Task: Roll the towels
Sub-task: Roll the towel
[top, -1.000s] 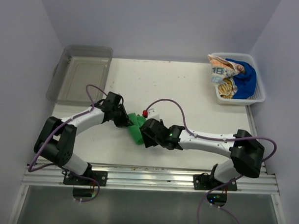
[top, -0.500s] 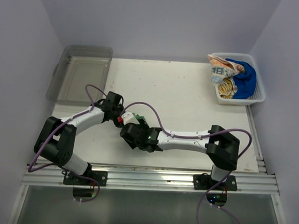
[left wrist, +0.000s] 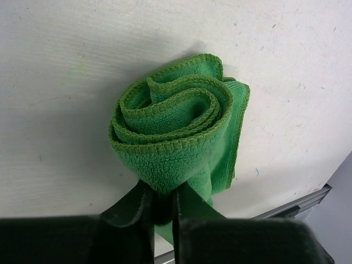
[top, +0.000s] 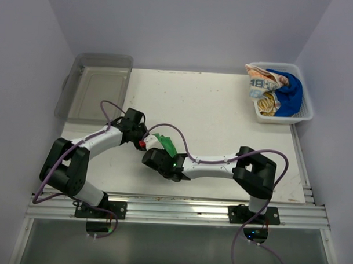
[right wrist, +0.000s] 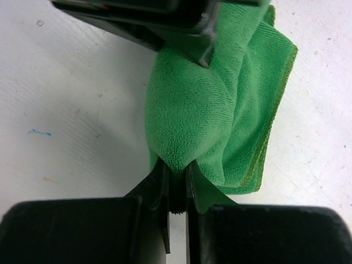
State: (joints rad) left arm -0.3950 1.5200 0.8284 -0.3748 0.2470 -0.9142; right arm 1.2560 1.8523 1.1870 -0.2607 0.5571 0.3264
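Right jaws just swung in and clamped the rolled bright green cloth towel [right wrist: 204, 104]; left jaws stay pinched on its other end. It sits near the worktop's [top: 223, 110] middle, a little toward the near edge and left of centre. I'd call this roll nearly done.

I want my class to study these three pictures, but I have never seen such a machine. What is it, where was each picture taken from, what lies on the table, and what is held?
These are two robot arms bolted at the near edge of a white table. The wide picture comes from a fixed camera above and behind them; the two close-ups come from a camera on each wrist. The left arm's fingers and the right arm's fingers both pinch one rolled green towel. A clear bin sits far left; a white basket far right holds the other towels.
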